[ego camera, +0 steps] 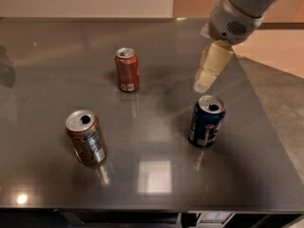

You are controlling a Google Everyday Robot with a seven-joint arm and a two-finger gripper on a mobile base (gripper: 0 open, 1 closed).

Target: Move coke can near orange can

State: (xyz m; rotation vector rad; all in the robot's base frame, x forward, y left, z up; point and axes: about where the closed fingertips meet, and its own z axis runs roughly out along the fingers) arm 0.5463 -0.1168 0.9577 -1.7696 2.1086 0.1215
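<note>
Red coke can point(127, 70) central, bare tabletop point(156, 127) toward orange can point(86, 137); gripper point(204, 85) near right edge, opening unclear.

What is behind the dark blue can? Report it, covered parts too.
The hand hangs just behind and above the dark blue can, over the table. The table patch right behind the can's body is hidden by the can. The coke can stands farther back, off to the left.
</note>
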